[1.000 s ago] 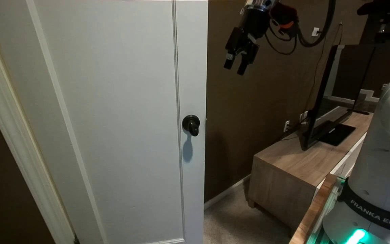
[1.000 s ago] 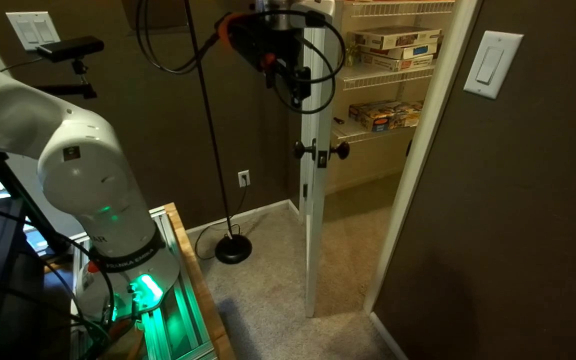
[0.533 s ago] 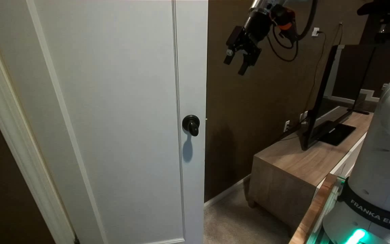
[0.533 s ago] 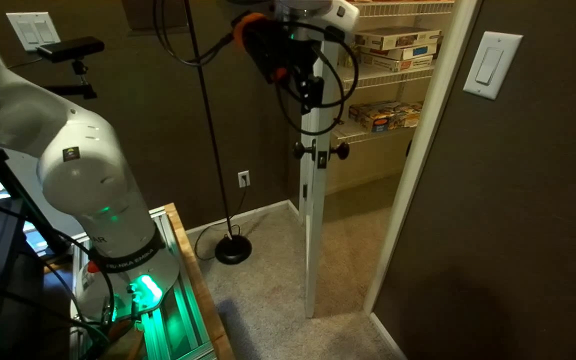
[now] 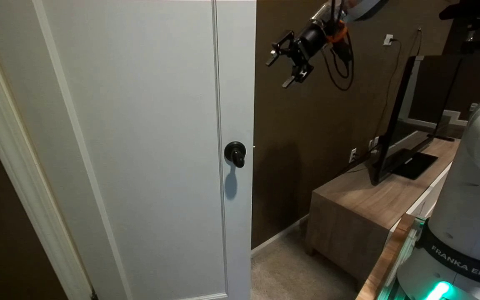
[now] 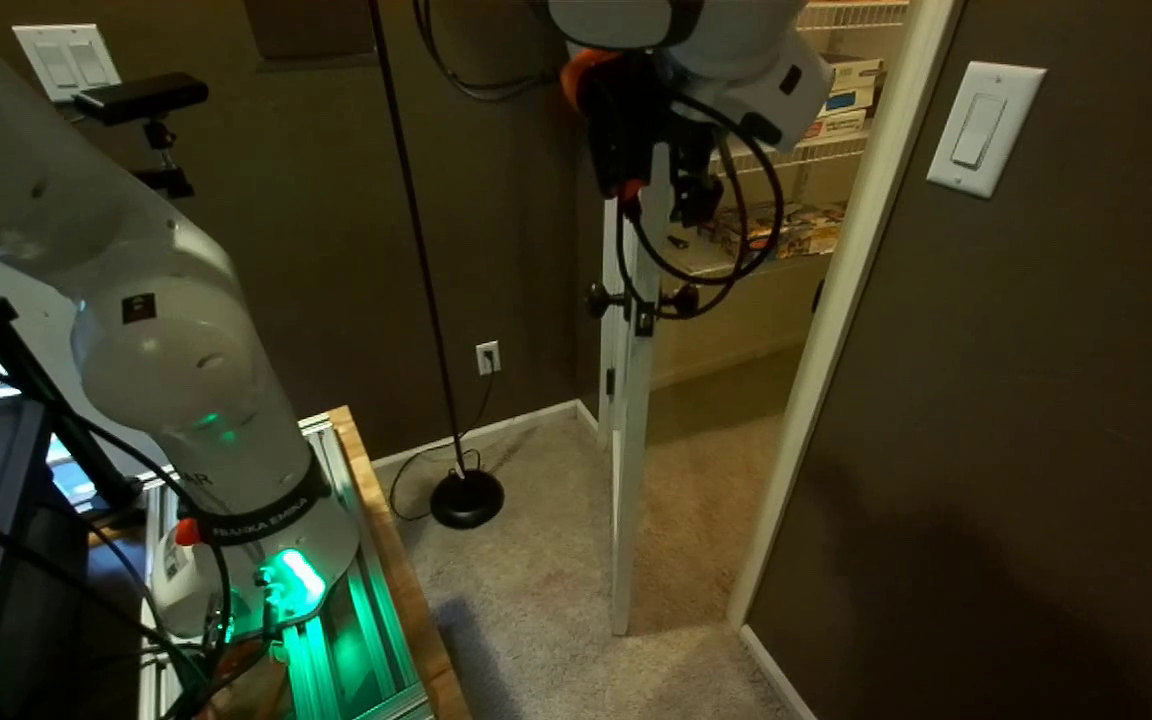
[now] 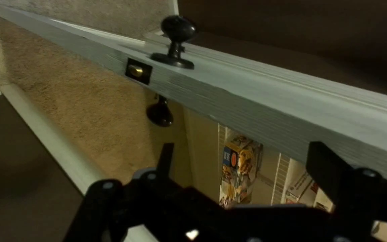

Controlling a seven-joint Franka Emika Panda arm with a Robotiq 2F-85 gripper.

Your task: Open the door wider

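Observation:
The white door (image 5: 152,146) stands ajar. It shows edge-on in an exterior view (image 6: 633,450) and runs diagonally across the wrist view (image 7: 233,101). Its black knob (image 5: 236,154) is near the free edge. In the wrist view I see a knob on each face, the upper knob (image 7: 178,28) and the lower knob (image 7: 160,114), with the latch between them. My gripper (image 5: 278,73) is open and empty, tilted, above knob height and near the door's free edge. Its spread fingers also show in the wrist view (image 7: 242,144). No contact with the door is visible.
A wood cabinet (image 5: 348,208) carries a TV (image 5: 415,116). A floor lamp base (image 6: 466,498) stands on the carpet. The door frame (image 6: 816,400) and a brown wall (image 6: 986,400) are right of the opening. Shelves with boxes (image 7: 240,164) are behind the door.
My gripper has tilted and shifted slightly toward the door's free edge. The arm has moved right in an exterior view, with its cable loop now in front of a knob. The door has not moved.

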